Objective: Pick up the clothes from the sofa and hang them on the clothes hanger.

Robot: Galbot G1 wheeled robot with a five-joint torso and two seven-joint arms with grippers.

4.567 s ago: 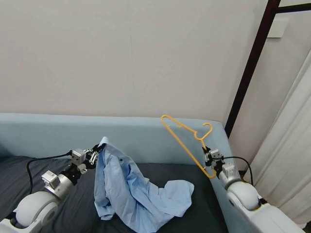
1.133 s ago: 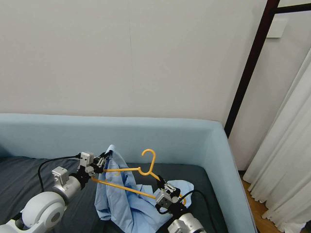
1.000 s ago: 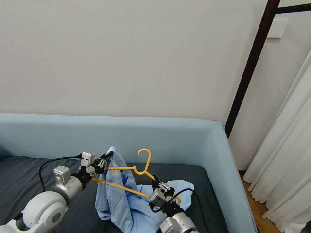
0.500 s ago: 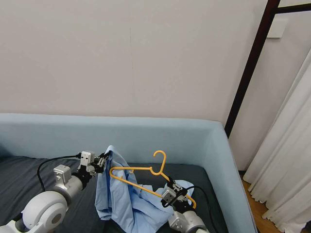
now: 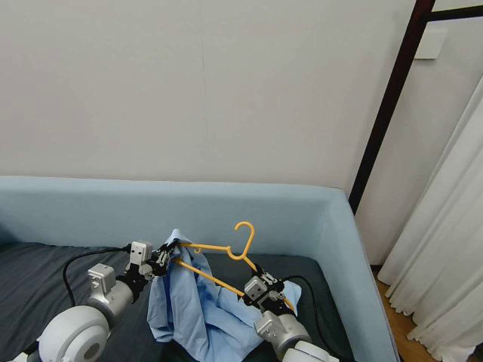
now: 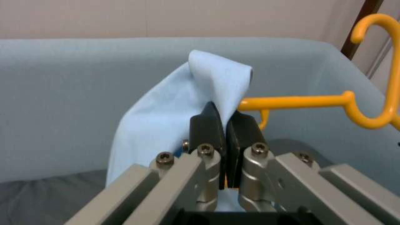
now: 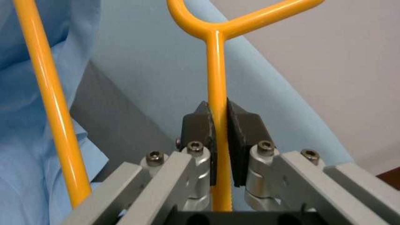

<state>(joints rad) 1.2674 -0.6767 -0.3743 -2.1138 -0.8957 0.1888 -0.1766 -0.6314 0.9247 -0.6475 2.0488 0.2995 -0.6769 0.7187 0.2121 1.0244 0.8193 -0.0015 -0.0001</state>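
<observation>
One crumpled lt-blue shirt [image 5: 185, 309], yellow hanger [image 5: 211, 247] at collar.

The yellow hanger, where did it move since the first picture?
The right end effector swung the yellow hanger from beside the sofa's right arm across to the blue shirt. Its end now reaches the shirt's raised top. The left end effector still pinches the shirt up, and the rest of it still lies on the sofa.
</observation>
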